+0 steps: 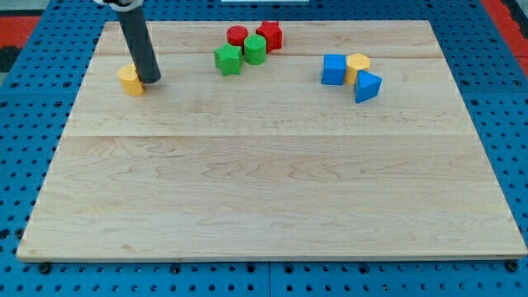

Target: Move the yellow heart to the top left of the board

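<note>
The yellow heart [129, 81] lies near the board's top left, a little in from the left edge. My tip [152, 79] rests on the board right against the heart's right side; the dark rod rises from it toward the view's top left. The heart's right edge is partly hidden by the rod.
The wooden board [272, 198] sits on a blue pegboard. At the top centre are a red cylinder [238, 35], a red star-like block [269, 35], a green cylinder [255, 49] and a green block [228, 59]. At the upper right are a blue cube [333, 69], a yellow block [358, 65] and a blue triangle [367, 86].
</note>
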Tool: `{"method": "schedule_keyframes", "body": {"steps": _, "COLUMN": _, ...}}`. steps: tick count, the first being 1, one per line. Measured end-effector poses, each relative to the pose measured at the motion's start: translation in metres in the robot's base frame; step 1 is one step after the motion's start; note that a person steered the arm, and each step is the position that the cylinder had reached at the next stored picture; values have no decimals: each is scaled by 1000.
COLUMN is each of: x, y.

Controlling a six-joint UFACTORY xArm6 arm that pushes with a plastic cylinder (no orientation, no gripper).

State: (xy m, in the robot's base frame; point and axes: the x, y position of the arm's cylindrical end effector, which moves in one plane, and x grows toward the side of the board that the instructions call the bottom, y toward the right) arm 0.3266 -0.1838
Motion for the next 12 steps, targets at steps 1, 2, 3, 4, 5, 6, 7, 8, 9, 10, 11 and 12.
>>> {"method": "schedule_keyframes", "body": {"steps": 1, "x": 23, "y": 11}}
{"method": "schedule_keyframes", "body": {"steps": 2, "x": 61, "y": 8}}
{"method": "schedule_keyframes", "body": {"steps": 3, "x": 56, "y": -18}}
{"method": "schedule_keyframes", "body": {"steps": 4, "x": 26, "y": -42}}
{"method": "schedule_keyframes", "body": {"steps": 5, "x": 17, "y": -40}}
{"method": "schedule_keyframes", "body": {"steps": 6, "x": 4, "y": -35}}
{"method": "schedule_keyframes", "body": {"steps": 7, "x": -15, "y": -15}}
{"method": "schedule_keyframes", "body": {"steps": 8, "x": -59, "y": -38}}
{"method": "schedule_keyframes", "body": {"steps": 9, "x": -59, "y": -35}}
{"method": "schedule_keyframes", "body": {"steps": 10, "x": -19, "y": -36}}
{"method": "schedule_keyframes", "body": {"steps": 11, "x": -22, "y": -10}}
{"method": "schedule_keyframes", "body": {"steps": 12, "x": -43, "y": 17}}
